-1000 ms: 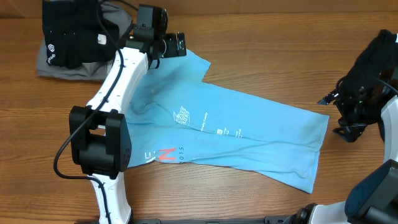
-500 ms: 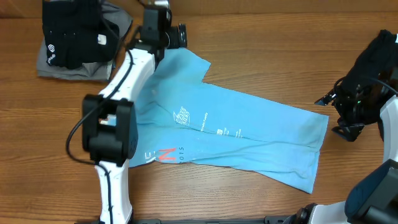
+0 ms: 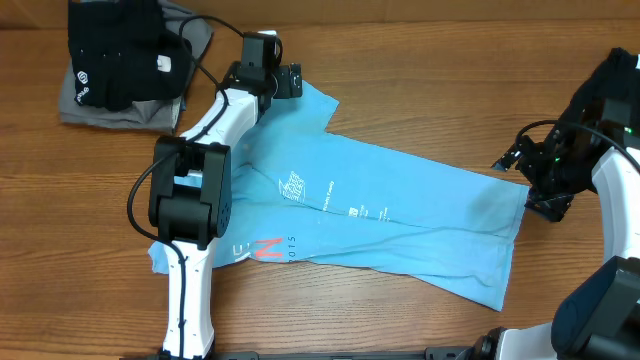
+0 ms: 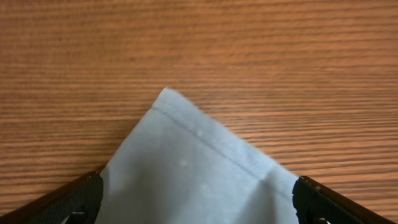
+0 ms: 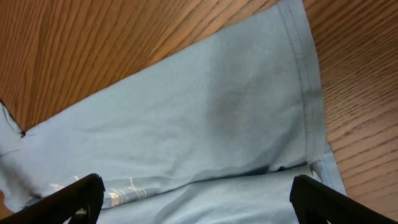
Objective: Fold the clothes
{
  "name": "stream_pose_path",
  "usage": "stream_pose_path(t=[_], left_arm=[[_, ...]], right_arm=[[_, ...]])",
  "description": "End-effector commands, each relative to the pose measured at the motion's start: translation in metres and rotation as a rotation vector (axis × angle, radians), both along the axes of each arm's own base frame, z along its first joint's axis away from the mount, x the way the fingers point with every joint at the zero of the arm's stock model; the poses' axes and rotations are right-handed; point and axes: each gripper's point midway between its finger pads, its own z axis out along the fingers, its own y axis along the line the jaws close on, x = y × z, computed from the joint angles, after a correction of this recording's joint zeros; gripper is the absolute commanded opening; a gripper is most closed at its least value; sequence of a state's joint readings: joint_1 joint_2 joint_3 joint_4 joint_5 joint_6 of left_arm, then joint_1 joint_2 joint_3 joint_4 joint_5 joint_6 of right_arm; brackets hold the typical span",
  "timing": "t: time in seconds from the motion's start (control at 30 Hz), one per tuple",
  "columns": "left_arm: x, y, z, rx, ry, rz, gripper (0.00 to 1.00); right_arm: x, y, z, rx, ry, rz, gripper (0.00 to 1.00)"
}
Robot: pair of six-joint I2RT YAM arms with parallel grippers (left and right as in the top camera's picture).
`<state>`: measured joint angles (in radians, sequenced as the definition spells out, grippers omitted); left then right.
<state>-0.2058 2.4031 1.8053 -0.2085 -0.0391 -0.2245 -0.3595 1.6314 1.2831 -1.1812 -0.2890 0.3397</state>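
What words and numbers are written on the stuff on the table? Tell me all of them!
"N": big red letter on the blue T-shirt, near its lower left edge.
"2015": small dark digits right beside the N.
Faint white letters left of the N: too faint to read.
White logo and small white lettering mid-shirt: too small to read.
White marks on the black garment: too small to read.
Wrist views: no readable text.
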Motion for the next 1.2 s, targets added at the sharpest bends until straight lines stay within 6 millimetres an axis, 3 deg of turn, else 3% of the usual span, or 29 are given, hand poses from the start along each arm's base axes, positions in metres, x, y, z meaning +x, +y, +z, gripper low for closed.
stream_pose_path(t=[0.0,0.23,0.33,0.47,0.63,0.7,0.83,0.87,0.9,1.17], left_arm=[[0.002,0.015,-0.019,0.038,0.020,0.013,1.00],[0.001,0.024,-0.029,0.044,0.042,0.028,1.00],[-0.003,0.026,-0.037,0.049,0.069,0.029,0.95],[-0.006,0.026,-0.045,0.052,0.084,0.028,0.76],[-0.006,0.026,-0.046,0.053,0.088,0.028,0.34],[-0.006,0.026,-0.046,0.053,0.088,0.028,0.24],[-0.007,0.026,-0.046,0.061,0.087,0.017,0.31],[-0.007,0.026,-0.046,0.068,0.087,0.009,0.49],[-0.007,0.025,-0.046,0.079,0.087,-0.004,0.75],[-0.018,0.027,-0.054,0.210,0.128,-0.142,0.79]], right_arm=[[0.002,-0.003,0.007,-0.038,-0.021,0.011,1.00],[0.001,-0.006,0.006,-0.054,-0.015,0.009,1.00],[0.000,-0.011,0.005,-0.084,-0.002,0.000,1.00],[0.000,-0.013,0.005,-0.092,-0.001,-0.004,1.00],[0.001,-0.013,0.005,-0.094,-0.007,-0.004,1.00],[0.001,-0.013,0.005,-0.094,-0.006,-0.004,1.00],[0.001,-0.013,0.004,-0.093,-0.005,-0.004,1.00],[0.001,-0.013,0.004,-0.093,-0.004,-0.004,1.00],[0.001,-0.013,0.004,-0.093,-0.004,-0.004,1.00],[0.003,-0.014,0.004,-0.096,-0.012,-0.004,1.00]])
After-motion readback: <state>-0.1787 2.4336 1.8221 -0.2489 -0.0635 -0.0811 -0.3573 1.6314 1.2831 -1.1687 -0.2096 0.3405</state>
